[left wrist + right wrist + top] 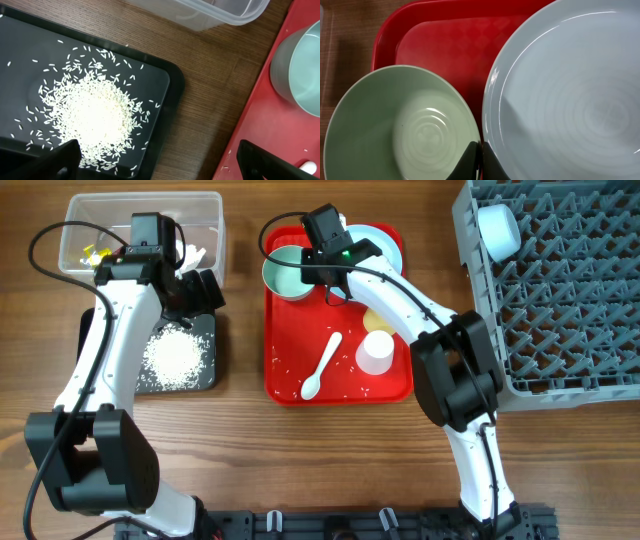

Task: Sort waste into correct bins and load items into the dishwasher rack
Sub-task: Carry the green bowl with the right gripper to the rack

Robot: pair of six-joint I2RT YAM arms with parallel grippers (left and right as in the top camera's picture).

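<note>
Two bowls (287, 272) (497, 230), two cups (377, 352) (376, 320), one plate (392, 248), one spoon (322, 366).

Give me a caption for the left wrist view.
Open left tool near rice heaped on black tray, clear tub and red tray alongside.

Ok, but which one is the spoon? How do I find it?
Find the big red tray in the middle of the overhead picture. On the half nearer the robot's base lies the white spoon, just left of the white cup. It is the only long, thin thing there. Its neighbours on the tray are all round cups and dishes.
</note>
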